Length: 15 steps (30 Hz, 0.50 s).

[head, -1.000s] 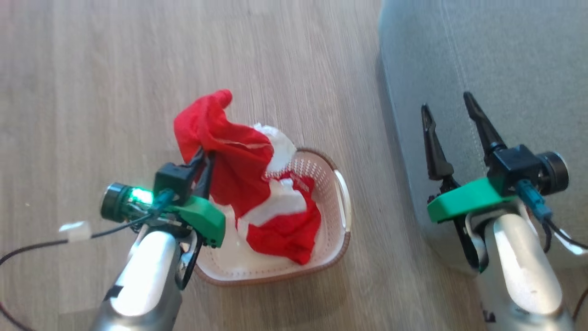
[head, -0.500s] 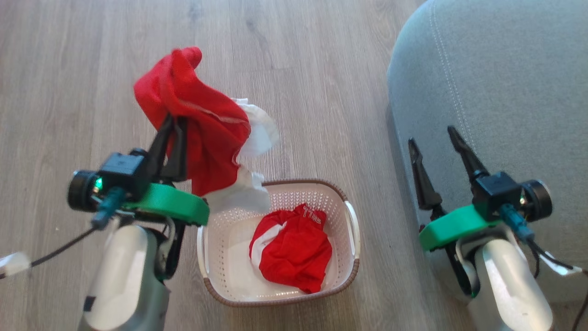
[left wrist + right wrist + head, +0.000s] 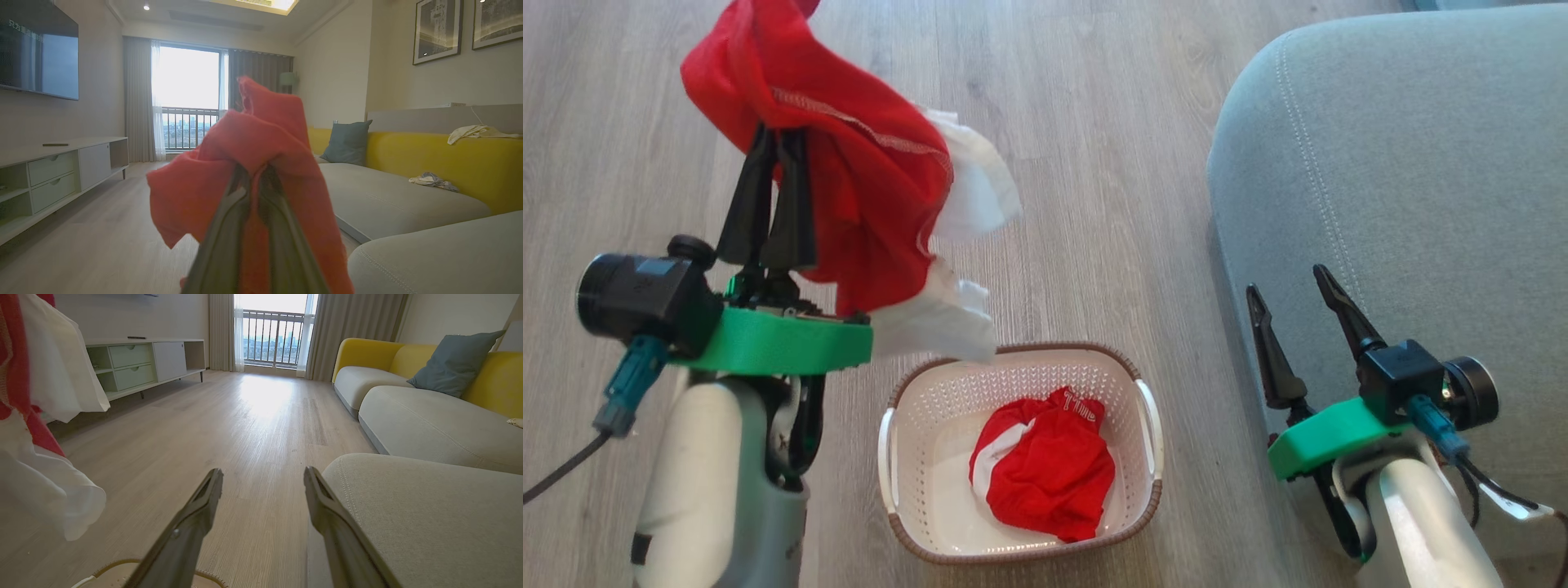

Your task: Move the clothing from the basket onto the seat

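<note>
— What had changed since a second before?
— The left gripper (image 3: pixel 774 143) had carried the lifted garment (image 3: pixel 858 196) up out of the basket (image 3: pixel 935 392); earlier, that red cloth trailed down inside it. The head camera had shifted too, so the basket's new place in the picture proved nothing.

— And the head view?
— The left gripper was clamped on the lifted garment, with red folds draped over its fingers. One white panel hung out to the right and another sat just over the basket's far left rim; I could not tell whether it touched. A second garment (image 3: pixel 1041 478), red with a white stripe and small white lettering, lay crumpled in the basket on the wooden floor (image 3: pixel 1094 163). The seat (image 3: pixel 1421 163) stood to the right, with a strip of floor between it and the basket. The right gripper (image 3: pixel 1285 278) hung at the seat's edge, fingers spread, holding nothing.

— The left wrist view?
— Both fingers were pinched into the red cloth, which blocked the middle of the room. Behind it were a television (image 3: pixel 39 49) above a low cabinet (image 3: pixel 61 171), a window (image 3: pixel 188 98), and a sofa section (image 3: pixel 388 196) with a yellow backrest, a blue-grey cushion (image 3: pixel 347 141) and a small crumpled cloth (image 3: pixel 433 181).

— The right wrist view?
— The fingers stood wide apart with bare floor between them. The seat's rounded corner was beside the right finger, the basket's rim was at the bottom edge, and the lifted garment hung at the left.
</note>
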{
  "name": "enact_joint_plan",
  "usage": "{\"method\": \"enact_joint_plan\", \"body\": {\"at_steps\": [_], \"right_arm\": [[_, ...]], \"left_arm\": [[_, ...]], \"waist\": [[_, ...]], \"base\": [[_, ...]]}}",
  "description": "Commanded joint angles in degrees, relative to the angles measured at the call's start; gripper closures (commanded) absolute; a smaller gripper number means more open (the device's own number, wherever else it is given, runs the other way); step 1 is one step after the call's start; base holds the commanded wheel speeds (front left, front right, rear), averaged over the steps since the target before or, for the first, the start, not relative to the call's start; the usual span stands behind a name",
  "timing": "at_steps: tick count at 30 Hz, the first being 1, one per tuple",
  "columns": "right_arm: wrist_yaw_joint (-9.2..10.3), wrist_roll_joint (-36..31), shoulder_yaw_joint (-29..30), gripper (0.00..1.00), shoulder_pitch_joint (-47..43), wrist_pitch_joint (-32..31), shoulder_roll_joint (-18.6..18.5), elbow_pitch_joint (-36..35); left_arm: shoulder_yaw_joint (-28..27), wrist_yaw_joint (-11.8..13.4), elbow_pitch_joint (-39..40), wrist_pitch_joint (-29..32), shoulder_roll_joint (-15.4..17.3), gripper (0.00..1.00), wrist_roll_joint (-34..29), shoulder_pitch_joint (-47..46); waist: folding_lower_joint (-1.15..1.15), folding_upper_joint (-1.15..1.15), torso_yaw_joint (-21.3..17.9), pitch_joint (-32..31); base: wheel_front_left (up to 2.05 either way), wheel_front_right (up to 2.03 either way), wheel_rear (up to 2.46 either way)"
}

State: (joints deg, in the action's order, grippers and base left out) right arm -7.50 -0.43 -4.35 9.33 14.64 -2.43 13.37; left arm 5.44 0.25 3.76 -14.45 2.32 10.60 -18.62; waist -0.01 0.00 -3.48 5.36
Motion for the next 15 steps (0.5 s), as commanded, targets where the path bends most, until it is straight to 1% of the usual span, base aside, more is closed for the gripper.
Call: {"method": "enact_joint_plan", "body": {"at_steps": [1, 3, 9, 15], "right_arm": [[0.01, 0.65, -1.60, 0.00, 0.98, 0.36, -0.44, -1.80], [0.01, 0.81, -1.60, 0.00, 0.97, 0.36, -0.44, -1.88], [0.01, 1.14, -1.56, 0.00, 0.85, 0.36, -0.44, -2.46], [0.01, 1.12, -1.91, 0.00, 1.12, 0.36, -0.44, -2.61]], "left_arm": [[-1.01, 0.10, 3.44, -0.54, 0.57, 1.00, -0.16, -2.22], [-0.30, -0.06, 3.94, -0.54, 0.57, 1.00, -0.37, -2.37], [6.07, -1.16, 5.33, -0.54, 0.56, 1.00, -0.29, -3.39], [13.33, -3.18, 1.50, -0.54, 0.56, 1.00, -0.20, -2.96]], "waist": [[0.01, 0.00, -0.15, -0.27], [0.01, 0.00, -0.15, -0.27], [0.01, 0.00, 0.25, 0.26], [0.01, 0.00, 0.36, 0.75]], "base": [[0.00, 0.00, 0.00], [0.00, 0.00, 0.00], [0.00, 0.00, 0.00], [0.00, 0.00, 0.00]]}}
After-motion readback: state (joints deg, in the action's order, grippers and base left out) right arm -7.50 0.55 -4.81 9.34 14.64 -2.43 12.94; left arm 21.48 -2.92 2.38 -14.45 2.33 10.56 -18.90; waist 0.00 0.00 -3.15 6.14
